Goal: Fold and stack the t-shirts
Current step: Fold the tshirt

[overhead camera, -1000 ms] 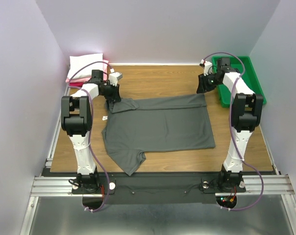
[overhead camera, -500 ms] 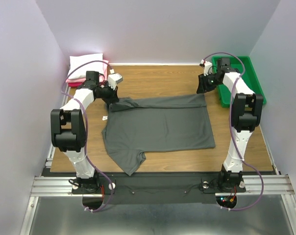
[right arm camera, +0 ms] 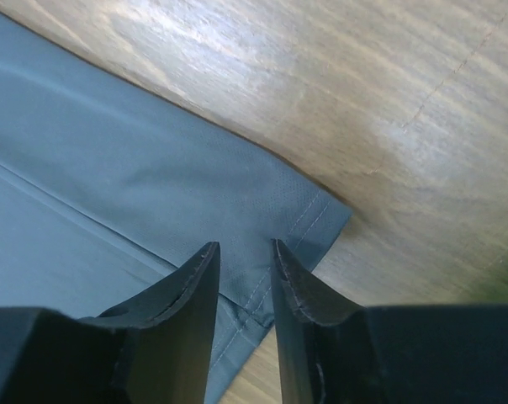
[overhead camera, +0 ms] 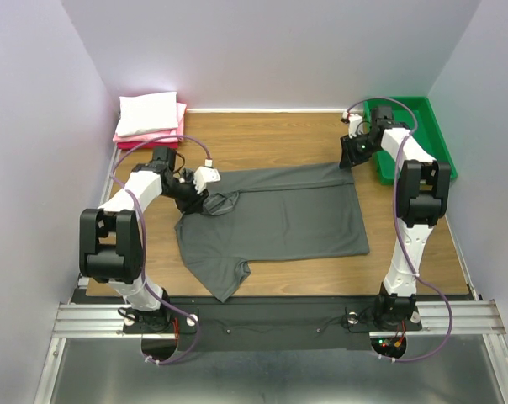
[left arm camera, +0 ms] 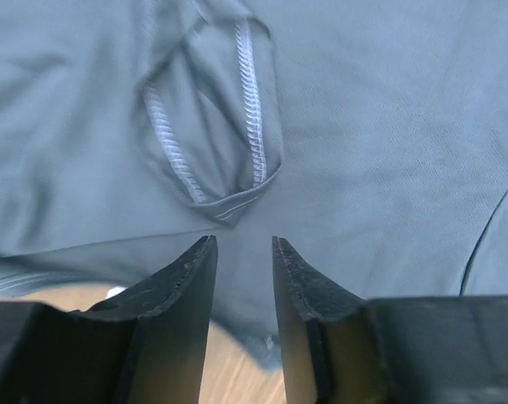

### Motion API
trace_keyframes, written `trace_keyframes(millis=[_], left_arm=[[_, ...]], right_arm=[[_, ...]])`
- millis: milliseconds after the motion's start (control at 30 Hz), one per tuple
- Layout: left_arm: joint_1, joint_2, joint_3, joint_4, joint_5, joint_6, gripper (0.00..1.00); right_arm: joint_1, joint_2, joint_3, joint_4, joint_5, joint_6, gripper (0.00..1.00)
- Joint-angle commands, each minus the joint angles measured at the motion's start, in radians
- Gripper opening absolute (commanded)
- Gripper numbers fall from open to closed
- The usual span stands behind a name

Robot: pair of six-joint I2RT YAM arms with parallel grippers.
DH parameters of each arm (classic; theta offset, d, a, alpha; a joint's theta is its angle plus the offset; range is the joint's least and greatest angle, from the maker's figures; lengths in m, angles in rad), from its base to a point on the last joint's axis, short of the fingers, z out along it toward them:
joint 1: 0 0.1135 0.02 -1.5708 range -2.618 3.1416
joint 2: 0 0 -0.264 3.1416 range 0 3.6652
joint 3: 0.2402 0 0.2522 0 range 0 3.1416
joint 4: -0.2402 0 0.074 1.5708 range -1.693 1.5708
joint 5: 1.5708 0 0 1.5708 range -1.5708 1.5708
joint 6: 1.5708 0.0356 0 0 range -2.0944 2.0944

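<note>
Dark grey t-shirt (overhead camera: 279, 215): spread flat on the middle of the table (overhead camera: 271, 139), not yet folded into a rectangle
Long axis: runs 9 o'clock to 3 o'clock in the top view, neck end toward 9, hem toward 3
Sleeves: far sleeve (left arm camera: 212, 126) turned in over the chest at the shirt's 10 o'clock; near sleeve (overhead camera: 224, 282) sticks out toward 7 o'clock
Left hand (left arm camera: 241, 242): jaws a little apart, nothing between them, low over the turned-in sleeve
Right hand (right arm camera: 242, 246): jaws narrowly parted above the far hem corner (right arm camera: 321, 215) at the shirt's 2 o'clock; the corner lies flat, unpinched
Folded stack: white t-shirt (overhead camera: 149, 109) on pink ones (overhead camera: 124, 135) at the table's 11 o'clock corner, well apart from the grey one
Step in hand: laying the turned-in sleeve down over the already folded far long edge, the right hand staying at the hem corner
Doing it well: lay the sleeve down flat and keep the folded edge parallel to the long axis so no crease bunches
</note>
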Motion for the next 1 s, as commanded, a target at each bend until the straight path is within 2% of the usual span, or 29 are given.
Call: trace_keyframes(millis=[0, 100, 133, 267, 333, 533, 600, 700, 767, 867, 967], left_arm=[[0.002, -0.028, 0.099, -0.006, 0.068, 0.005, 0.46], [0.001, 0.061, 0.148, 0.086, 0.081, -0.159, 0.47], [-0.004, 0.105, 0.169, 0.159, 0.064, -0.258, 0.49], [-0.032, 0.175, 0.225, 0.224, 0.073, -0.36, 0.49], [-0.055, 0.179, 0.217, 0.253, 0.056, -0.377, 0.5], [-0.18, 0.205, 0.177, 0.324, -0.129, -0.382, 0.48], [-0.208, 0.219, 0.179, 0.312, -0.133, -0.385, 0.44], [-0.237, 0.233, 0.185, 0.275, -0.102, -0.378, 0.31], [-0.248, 0.235, 0.183, 0.255, -0.085, -0.371, 0.29], [-0.259, 0.21, 0.171, 0.243, -0.067, -0.367, 0.32], [-0.256, 0.169, 0.17, 0.244, -0.086, -0.376, 0.42]], right_arm=[[0.006, -0.055, 0.002, -0.002, 0.016, -0.025, 0.36], [0.008, -0.042, -0.006, -0.009, 0.019, -0.026, 0.32], [0.008, -0.039, -0.009, -0.01, 0.028, -0.029, 0.32], [0.008, -0.029, -0.027, -0.019, 0.052, -0.042, 0.3], [0.006, -0.032, -0.034, -0.019, 0.055, -0.046, 0.3], [0.006, -0.029, -0.029, -0.022, 0.048, -0.04, 0.3], [0.008, -0.027, -0.029, -0.024, 0.053, -0.04, 0.3], [0.006, -0.03, -0.035, -0.026, 0.059, -0.049, 0.3], [0.006, -0.033, -0.037, -0.029, 0.064, -0.052, 0.3], [0.008, -0.039, -0.032, -0.03, 0.061, -0.055, 0.3], [0.008, -0.042, -0.028, -0.035, 0.053, -0.057, 0.31]])
